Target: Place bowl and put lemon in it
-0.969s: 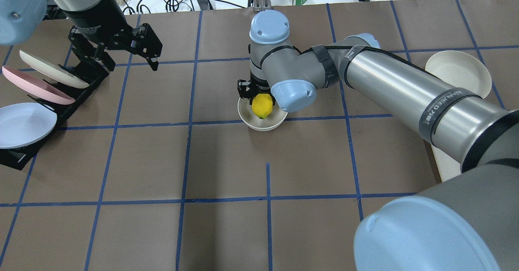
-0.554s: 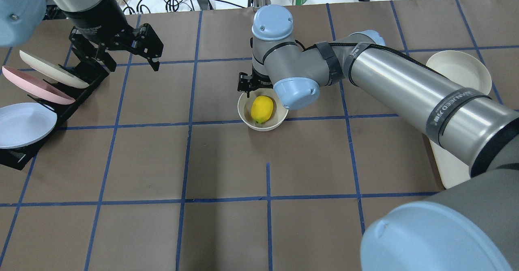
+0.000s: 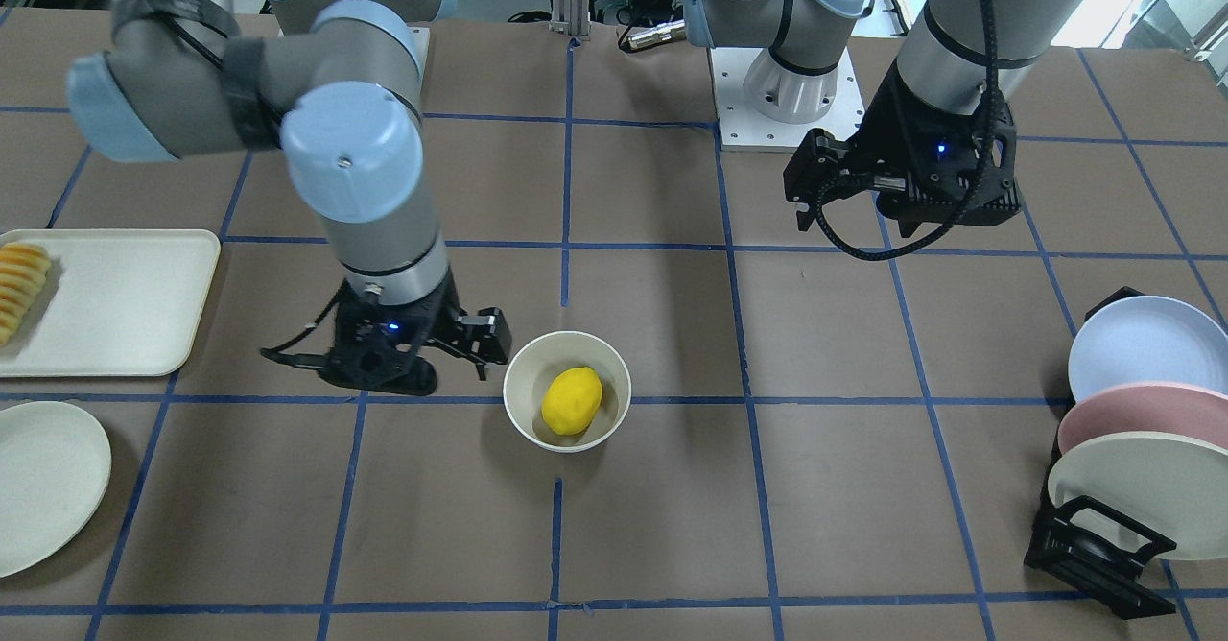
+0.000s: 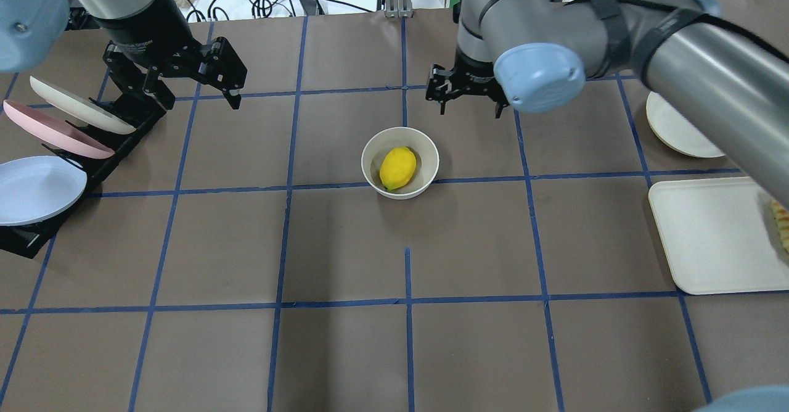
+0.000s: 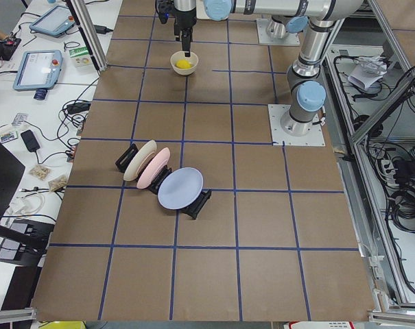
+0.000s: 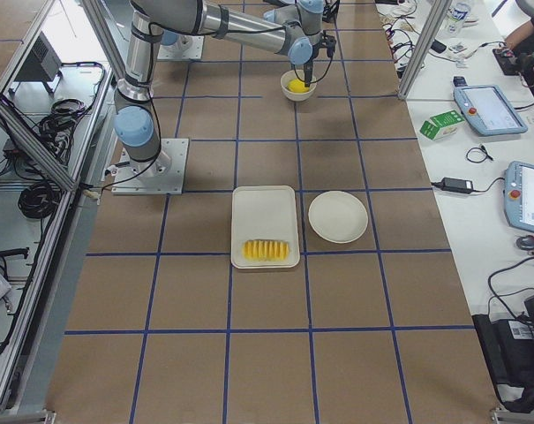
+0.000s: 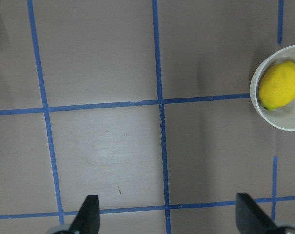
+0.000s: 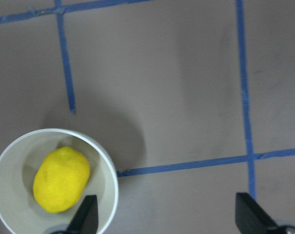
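Both of my grippers hang open and empty above the brown table (image 4: 345, 350) with its blue tape grid. On my right gripper (image 8: 167, 217) the two fingers stand wide apart with only bare table between them, and the bowl (image 8: 106, 165) sits in the lower corner of that wrist view, clear of the fingers. My left gripper (image 7: 169, 217) is spread just as wide and holds nothing; it hovers near a crossing of tape lines, with the bowl at the edge of its wrist view. Between the two arms, near the middle of the table, the bowl stands upright on a tape line, and the lemon (image 4: 397, 168) lies inside it, touched by neither gripper. Further out on my right lies a cream tray (image 4: 709, 239) with a ridged, golden-brown bread roll at one end, and just beside it a flat cream plate (image 4: 675, 131). Out on my left, near the left gripper, a black rack (image 4: 117, 147) holds three tilted plates: a cream one (image 4: 80, 107), a pink one (image 4: 55, 131) and a blue one (image 4: 37, 190)
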